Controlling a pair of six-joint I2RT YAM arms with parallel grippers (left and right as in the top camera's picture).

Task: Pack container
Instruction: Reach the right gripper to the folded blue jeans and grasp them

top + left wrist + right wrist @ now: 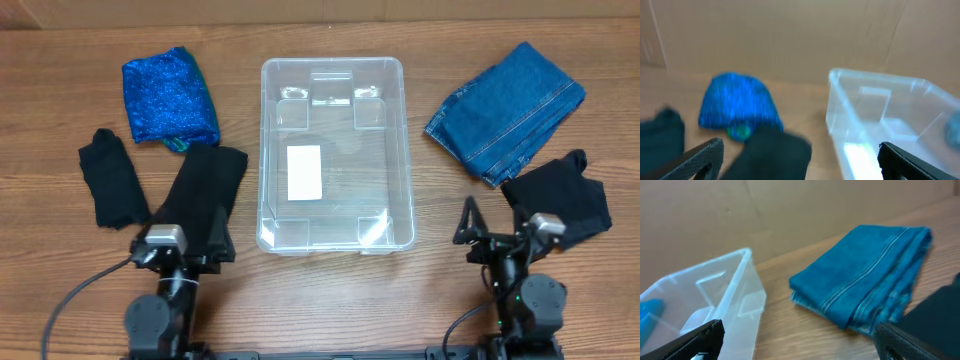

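The clear container [334, 66] sits mid-table with a white label on its base and nothing inside; it also shows in the left wrist view [840, 107] and the right wrist view [747, 287]. My left gripper [195, 235] is open and empty at the near left, over the near end of a long black folded garment [205, 185], also seen in the left wrist view [772, 157]. My right gripper [490, 235] is open and empty at the near right, next to a black garment [565, 195].
A shiny blue garment [168, 95] lies at the far left, also in the left wrist view [737, 105]. A small black garment [112, 178] lies left. Folded blue jeans [505, 110] lie at the far right, also in the right wrist view [865, 282].
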